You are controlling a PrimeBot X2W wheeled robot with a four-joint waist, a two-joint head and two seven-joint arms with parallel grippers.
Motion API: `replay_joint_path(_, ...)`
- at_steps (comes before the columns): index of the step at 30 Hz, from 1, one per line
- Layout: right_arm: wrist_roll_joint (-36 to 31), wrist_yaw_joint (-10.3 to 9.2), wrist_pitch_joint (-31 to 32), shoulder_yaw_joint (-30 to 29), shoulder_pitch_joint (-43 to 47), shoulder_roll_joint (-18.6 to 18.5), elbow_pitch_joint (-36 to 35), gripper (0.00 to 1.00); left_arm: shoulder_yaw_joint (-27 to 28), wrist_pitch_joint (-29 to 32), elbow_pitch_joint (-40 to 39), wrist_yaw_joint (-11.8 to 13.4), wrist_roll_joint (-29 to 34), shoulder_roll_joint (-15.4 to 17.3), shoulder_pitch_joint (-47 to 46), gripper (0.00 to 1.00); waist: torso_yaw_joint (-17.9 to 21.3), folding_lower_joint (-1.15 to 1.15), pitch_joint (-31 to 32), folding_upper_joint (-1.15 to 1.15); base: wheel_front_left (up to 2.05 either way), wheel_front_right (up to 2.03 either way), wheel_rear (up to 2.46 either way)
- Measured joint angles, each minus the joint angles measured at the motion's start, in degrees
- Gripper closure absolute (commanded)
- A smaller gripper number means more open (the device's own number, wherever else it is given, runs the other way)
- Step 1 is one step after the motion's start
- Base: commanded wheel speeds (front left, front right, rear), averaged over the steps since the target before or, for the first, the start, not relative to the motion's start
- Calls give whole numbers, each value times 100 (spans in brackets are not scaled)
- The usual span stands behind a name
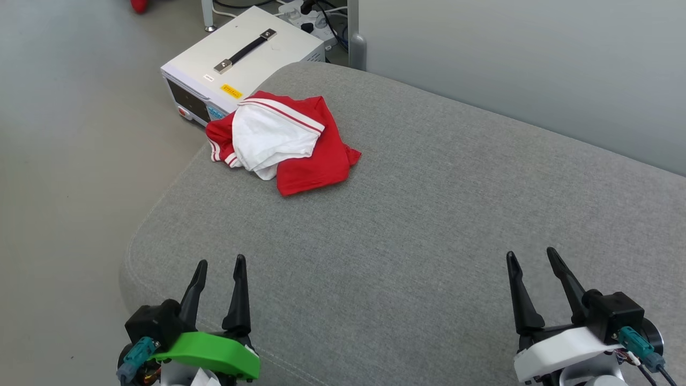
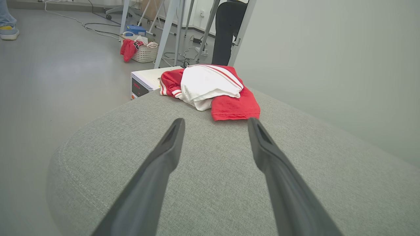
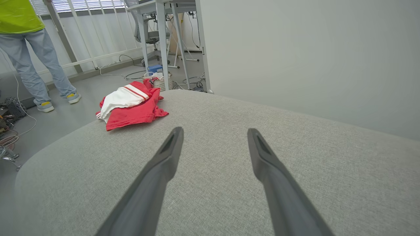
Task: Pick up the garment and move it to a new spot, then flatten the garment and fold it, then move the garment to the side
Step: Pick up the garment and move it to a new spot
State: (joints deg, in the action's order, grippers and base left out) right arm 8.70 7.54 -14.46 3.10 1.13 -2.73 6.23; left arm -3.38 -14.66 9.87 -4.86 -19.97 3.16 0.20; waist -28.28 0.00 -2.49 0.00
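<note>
The garment (image 1: 289, 142) lies crumpled at the far left corner of the grey cushioned surface (image 1: 429, 225), red with a white sleeve and striped trim on top; its lettering is hidden. It also appears in the left wrist view as the garment (image 2: 213, 90) straight ahead, and in the right wrist view as the garment (image 3: 129, 106) ahead to the left. My left gripper (image 1: 221, 261) hovers open near the front left edge, well short of the shirt. My right gripper (image 1: 530, 253) is open at the front right, far from it. Both hold nothing.
A white instrument box (image 1: 241, 59) with a black handle stands on the floor just behind the garment. A power strip and cables (image 1: 308, 16) lie beyond it. A person (image 3: 29, 52) stands on the floor at the left. A laundry basket (image 2: 144, 52) sits by desk legs.
</note>
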Motion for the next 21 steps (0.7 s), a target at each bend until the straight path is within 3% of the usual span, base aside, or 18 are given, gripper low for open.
replay_joint_path(9, -147, 0, 0, 79, -51, 3, -19, 0, -7, 0, 223, -40, -152, 0, -136, 0, 168, 0, -217, 0, 0, 0, 0)
replay_joint_path(14, -355, 0, 0, 96, -194, 2, -54, 0, 19, 0, 779, -155, -110, 22, -901, 0, 341, 0, -497, 0, 0, 0, 0)
replay_joint_path(18, -410, 0, 0, 129, -322, -25, -113, 0, -78, 40, 1206, -205, -205, 379, -1762, 0, 523, 0, -764, 0, 0, 0, 0)
replay_joint_path(21, -442, 0, 0, 169, -431, -62, -172, 0, -182, 500, 1407, -231, -423, 846, -2440, 0, 690, 0, -966, 0, 0, 0, 0)
